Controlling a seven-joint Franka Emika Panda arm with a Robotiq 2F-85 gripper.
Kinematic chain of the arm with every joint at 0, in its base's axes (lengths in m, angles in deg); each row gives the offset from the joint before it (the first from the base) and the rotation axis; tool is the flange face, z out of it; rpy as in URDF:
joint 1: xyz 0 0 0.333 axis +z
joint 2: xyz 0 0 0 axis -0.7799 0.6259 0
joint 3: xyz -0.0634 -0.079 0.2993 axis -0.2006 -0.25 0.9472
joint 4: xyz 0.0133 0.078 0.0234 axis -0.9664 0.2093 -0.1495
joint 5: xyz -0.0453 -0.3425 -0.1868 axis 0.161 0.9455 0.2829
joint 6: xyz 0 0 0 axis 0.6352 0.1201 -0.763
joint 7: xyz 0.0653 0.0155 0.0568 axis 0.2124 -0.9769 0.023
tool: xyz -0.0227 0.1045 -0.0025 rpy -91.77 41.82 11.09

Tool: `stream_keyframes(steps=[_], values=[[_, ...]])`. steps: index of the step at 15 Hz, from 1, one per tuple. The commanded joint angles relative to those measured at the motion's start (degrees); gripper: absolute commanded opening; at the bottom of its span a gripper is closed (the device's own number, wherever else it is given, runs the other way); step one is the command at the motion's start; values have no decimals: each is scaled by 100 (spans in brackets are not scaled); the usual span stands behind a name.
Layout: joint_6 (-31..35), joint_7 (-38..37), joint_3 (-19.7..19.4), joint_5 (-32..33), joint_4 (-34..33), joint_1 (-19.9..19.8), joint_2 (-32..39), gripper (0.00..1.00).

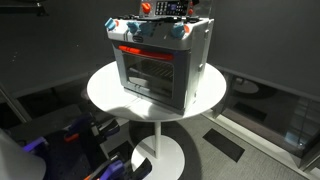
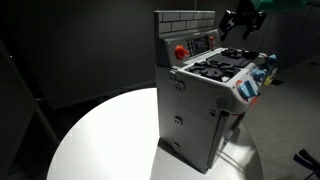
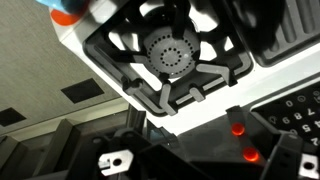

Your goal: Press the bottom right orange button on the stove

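1. The gripper [image 2: 240, 22] hangs over the rear top of the stove [image 2: 205, 95], beside its brick-patterned back wall [image 2: 185, 20]. It touches nothing that can be seen.
2. I cannot tell whether the jaws are spread or closed. In both exterior views the gripper [image 1: 165, 8] is small and dark against a dark room, and the wrist view does not show the fingertips clearly.
3. In the wrist view a black grate [image 3: 165, 55] fills the middle. Two orange buttons [image 3: 237, 128] glow on a dark panel [image 3: 290, 110] at the lower right of that picture. Which of them is the bottom right one cannot be told here.
4. In an exterior view the same panel [image 2: 203, 43] sits on the back wall, beside a larger red button [image 2: 180, 52].
5. The stove [image 1: 160, 65] stands upright on a round white table [image 1: 100, 90]. Its front faces the table's near edge in that view.
6. On the front are a glowing orange-red strip [image 1: 135, 50], a glass door [image 1: 150, 72] below it, and blue-grey knobs [image 1: 180, 32] along the top.
7. In an exterior view the stove sits close to the right edge of the table [image 2: 100, 130], with bare white top stretching to the left edge.
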Motion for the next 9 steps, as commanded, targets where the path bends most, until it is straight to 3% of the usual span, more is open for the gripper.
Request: stream_keyframes(steps=[1, 9], values=[[-404, -202, -277, 90, -530, 292, 384, 100], [-673, -255, -641, 44, -989, 643, 823, 100]])
